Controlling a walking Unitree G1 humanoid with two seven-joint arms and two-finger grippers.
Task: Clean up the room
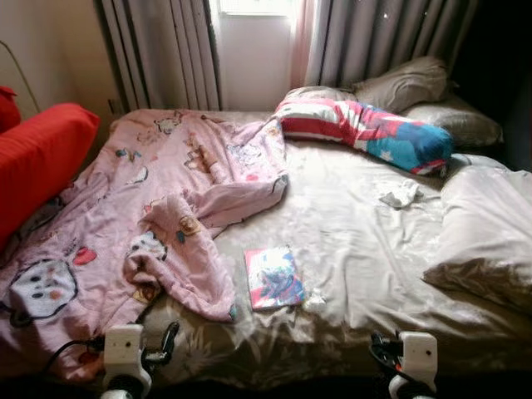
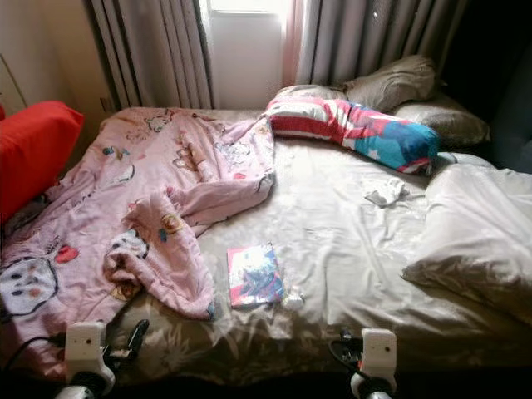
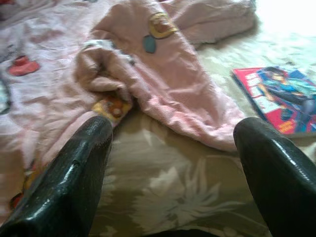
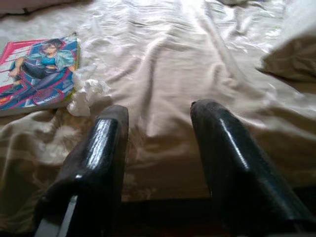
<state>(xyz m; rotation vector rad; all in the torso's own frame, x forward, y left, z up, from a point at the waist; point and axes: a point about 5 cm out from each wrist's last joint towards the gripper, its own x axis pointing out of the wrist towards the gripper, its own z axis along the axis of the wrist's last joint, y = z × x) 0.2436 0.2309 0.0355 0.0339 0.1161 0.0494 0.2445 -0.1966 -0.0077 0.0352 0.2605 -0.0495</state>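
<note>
Two pincers low at bed (image 1: 349,241) foot | left pincer (image 3: 173,163) spread, before pink blanket (image 1: 158,199) | right pincer (image 4: 158,148) spread over sheet | book (image 1: 273,278) mid-bed beside blanket, crumpled tissue (image 4: 86,94) touching it

Window (image 1: 253,7) glare overexposed; corners dark, slightly soft.

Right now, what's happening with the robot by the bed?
The robot stands at the foot of an unmade bed with both arms held low over its edge, holding nothing. The left gripper is open, facing a crumpled pink blanket. The right gripper is open over bare sheet. A comic book lies between them with a crumpled tissue beside it. Another wad of tissue and a striped pillow lie farther up. Nothing has been picked up yet.
</note>
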